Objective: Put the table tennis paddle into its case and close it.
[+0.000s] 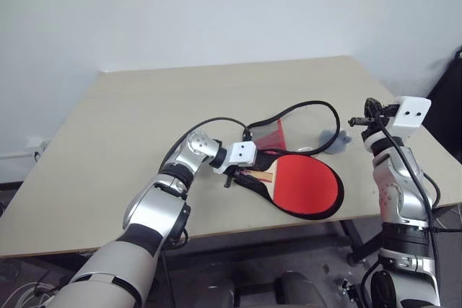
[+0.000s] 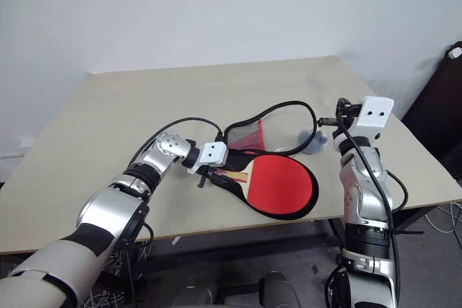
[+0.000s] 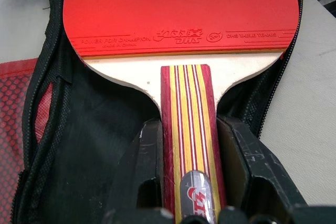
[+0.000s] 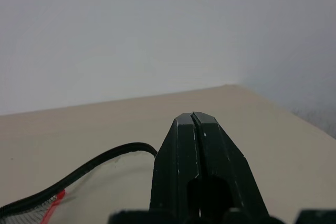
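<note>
Left tool around paddle handle.

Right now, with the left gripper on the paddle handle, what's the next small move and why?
Probably release the handle. The left gripper clamps the paddle by its handle, and the red blade already lies inside the open case, whose flap stands raised behind. The right gripper, shut and raised off the table, could then bring the flap down.
</note>
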### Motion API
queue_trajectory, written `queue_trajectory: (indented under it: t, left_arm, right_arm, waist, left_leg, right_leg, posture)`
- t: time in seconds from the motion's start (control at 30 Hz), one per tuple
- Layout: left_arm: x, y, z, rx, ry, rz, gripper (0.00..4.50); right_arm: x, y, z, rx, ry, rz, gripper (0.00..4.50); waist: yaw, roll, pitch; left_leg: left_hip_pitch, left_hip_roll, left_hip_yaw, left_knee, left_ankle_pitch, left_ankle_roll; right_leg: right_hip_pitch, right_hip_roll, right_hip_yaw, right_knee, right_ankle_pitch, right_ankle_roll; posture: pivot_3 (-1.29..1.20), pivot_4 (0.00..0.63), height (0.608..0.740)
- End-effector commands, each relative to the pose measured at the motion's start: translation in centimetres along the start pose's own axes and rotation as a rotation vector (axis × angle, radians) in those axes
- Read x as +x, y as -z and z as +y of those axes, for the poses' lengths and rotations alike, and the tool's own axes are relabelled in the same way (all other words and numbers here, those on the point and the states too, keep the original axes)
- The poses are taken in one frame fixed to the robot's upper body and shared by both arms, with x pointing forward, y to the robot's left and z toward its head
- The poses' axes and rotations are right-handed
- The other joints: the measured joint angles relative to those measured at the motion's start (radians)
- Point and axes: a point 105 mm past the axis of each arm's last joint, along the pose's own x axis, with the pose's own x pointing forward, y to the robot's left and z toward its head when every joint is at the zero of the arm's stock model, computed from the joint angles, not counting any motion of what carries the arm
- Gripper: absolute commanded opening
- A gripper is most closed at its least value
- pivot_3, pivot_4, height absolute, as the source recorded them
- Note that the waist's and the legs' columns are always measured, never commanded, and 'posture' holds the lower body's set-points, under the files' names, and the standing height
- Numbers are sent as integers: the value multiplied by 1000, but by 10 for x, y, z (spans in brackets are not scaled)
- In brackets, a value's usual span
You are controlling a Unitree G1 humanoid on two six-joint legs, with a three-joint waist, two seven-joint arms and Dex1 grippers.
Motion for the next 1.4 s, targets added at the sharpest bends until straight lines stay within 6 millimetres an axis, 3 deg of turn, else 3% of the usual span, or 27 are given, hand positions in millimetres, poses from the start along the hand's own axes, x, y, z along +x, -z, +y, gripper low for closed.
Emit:
queue_trajectory:
  t: [0.03, 0.17, 0.4, 0.67, 0.9, 1.03, 1.27, 1.4]
  left_arm:
    - [-5, -20, 16, 73, -44, -28, 1027]
    - [-3, -21, 16, 80, -54, -28, 1027]
    - [-4, -21, 22, 86, -109, -25, 2772]
    - [-7, -28, 28, 51, -146, -82, 2772]
    - [-21, -62, 55, -115, -321, -364, 2772]
    - [-26, -63, 65, -210, -406, -428, 2772]
    - [-20, -68, 60, -352, -380, -550, 2772]
    - [-22, -59, 69, -454, -498, -543, 2772]
  right_arm:
    - [0, -21, 2, 4, 2, -69, 0]
    - [-1, -20, 2, 2, 4, -67, 0]
    - [-1, -20, 2, 4, 2, -63, 0]
    - [3, -18, 6, 10, -10, -57, 0]
    - [6, -11, 10, 31, -45, -27, 0]
    - [7, -1, 13, 24, -83, 31, 0]
    - [9, 18, 11, -6, -127, 127, 0]
    - [11, 20, 7, -10, -133, 147, 0]
  waist:
    - [0, 0, 0]
    - [0, 0, 0]
    - [0, 0, 0]
    - [0, 0, 0]
    - [-1, 0, 0]
    - [-1, 0, 0]
    - [-1, 0, 0]
    - [-1, 0, 0]
  left_leg:
    - [0, 0, 0, 0, 0, 0]
    - [0, 0, 0, 2, -1, 1]
    - [0, 0, 0, 2, -1, 1]
    - [0, 0, 0, 2, -1, 1]
    - [-1, 0, 0, 3, -1, 2]
    - [-1, 0, 0, 3, -1, 2]
    - [-1, 0, 0, 5, -1, 2]
    - [-1, 0, 0, 5, -1, 2]
  right_leg:
    - [0, 0, 0, 0, 0, 0]
    - [0, 0, 0, 0, 0, 1]
    - [1, 0, 0, 0, 0, 1]
    - [1, 0, 0, 0, 0, 1]
    - [1, -1, 0, 0, 0, 2]
    - [1, -1, 0, 0, 0, 2]
    - [1, -1, 0, 0, 1, 2]
    - [1, -1, 0, 1, 1, 3]
  posture:
    - [0, 0, 740]
    - [0, 0, 740]
    - [0, 0, 740]
    - [0, 0, 740]
    - [0, 0, 740]
    - [0, 0, 740]
    - [0, 0, 740]
    - [0, 0, 740]
